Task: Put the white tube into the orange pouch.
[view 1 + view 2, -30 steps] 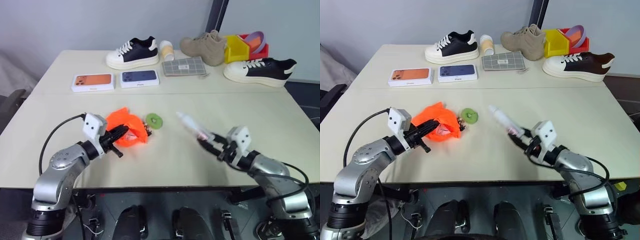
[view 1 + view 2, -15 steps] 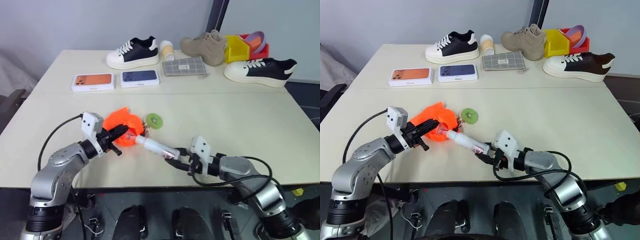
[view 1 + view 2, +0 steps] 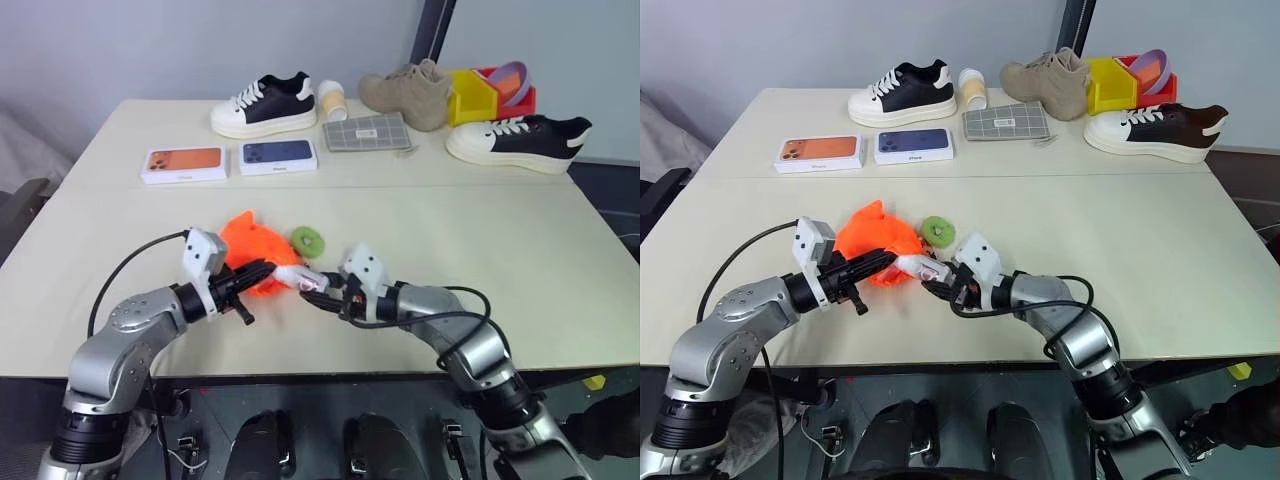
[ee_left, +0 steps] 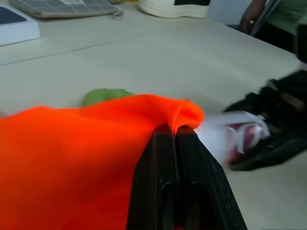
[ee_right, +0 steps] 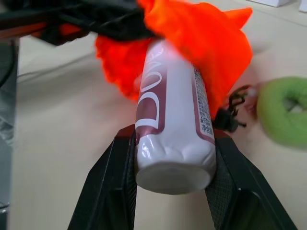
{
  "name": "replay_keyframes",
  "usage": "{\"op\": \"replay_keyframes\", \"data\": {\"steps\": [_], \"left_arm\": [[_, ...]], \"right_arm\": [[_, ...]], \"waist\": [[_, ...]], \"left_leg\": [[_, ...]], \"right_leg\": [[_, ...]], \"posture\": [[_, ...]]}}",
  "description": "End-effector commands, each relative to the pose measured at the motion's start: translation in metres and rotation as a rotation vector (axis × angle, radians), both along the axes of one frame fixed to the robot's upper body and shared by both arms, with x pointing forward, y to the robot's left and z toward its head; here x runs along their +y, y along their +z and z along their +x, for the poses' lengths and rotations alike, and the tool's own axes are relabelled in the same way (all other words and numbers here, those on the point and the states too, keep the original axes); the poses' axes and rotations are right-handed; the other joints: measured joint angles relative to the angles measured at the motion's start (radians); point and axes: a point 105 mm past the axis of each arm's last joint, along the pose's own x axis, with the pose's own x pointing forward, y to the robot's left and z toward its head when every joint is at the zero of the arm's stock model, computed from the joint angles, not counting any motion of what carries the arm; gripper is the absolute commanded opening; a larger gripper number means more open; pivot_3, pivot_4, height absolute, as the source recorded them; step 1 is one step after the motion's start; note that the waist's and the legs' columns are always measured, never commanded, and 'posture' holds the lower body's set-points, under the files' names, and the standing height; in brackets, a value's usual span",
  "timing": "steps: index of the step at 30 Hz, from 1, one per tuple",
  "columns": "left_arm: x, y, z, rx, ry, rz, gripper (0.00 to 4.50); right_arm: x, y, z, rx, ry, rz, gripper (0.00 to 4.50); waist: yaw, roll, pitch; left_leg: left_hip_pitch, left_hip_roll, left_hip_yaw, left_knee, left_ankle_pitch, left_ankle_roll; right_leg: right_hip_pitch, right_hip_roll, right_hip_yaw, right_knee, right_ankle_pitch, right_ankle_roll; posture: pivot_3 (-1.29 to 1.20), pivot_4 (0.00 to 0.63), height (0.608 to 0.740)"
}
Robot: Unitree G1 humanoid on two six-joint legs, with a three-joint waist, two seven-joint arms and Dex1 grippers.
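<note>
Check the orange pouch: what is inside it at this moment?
The front end of the white tube, clamped by the right gripper, has entered the orange pouch, whose edge the left gripper pinches. Fabric hides its tip and any other contents.

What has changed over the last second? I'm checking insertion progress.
The right gripper carried the white tube leftward across the table until its front end entered the orange pouch. The left gripper stayed shut on the pouch's edge; the green disc stayed put.

3 shoes (image 3: 263, 104) — 2 phone boxes (image 3: 183, 163) — table (image 3: 520, 240).
</note>
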Motion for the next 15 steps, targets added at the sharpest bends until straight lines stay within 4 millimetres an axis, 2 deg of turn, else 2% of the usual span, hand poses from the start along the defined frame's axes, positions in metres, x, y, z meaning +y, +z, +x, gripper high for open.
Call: {"op": "replay_keyframes", "data": {"steps": [1, 8, 15], "left_arm": [[-0.009, 0.010, -0.008, -0.034, -0.057, 0.005, 0.00], [-0.011, 0.009, -0.014, -0.017, -0.075, 0.004, 0.00], [-0.011, 0.009, -0.023, 0.002, -0.095, 0.001, 0.00]], "right_arm": [[0.011, 0.015, 0.005, -0.042, 0.002, 0.019, 1.69], [0.026, 0.013, 0.014, -0.019, -0.015, 0.018, 1.69], [0.060, 0.016, 0.034, 0.010, -0.072, 0.049, 1.69]], "waist": [[0.000, 0.000, 0.000], [-0.001, 0.000, 0.000], [-0.013, 0.000, 0.000]], "left_leg": [[0.000, 0.000, 0.000, 0.000, 0.000, 0.000], [0.000, 0.000, 0.000, 0.000, 0.000, -0.004], [0.000, 0.000, 0.001, -0.001, 0.001, -0.006]], "right_leg": [[0.000, 0.000, 0.000, 0.000, 0.000, 0.000], [0.000, 0.000, 0.000, 0.000, 0.000, 0.000], [-0.001, 0.000, 0.000, 0.001, 0.001, 0.001]], "posture": [[0.00, 0.150, 0.740], [0.00, 0.150, 0.740], [0.00, 0.150, 0.740]]}}
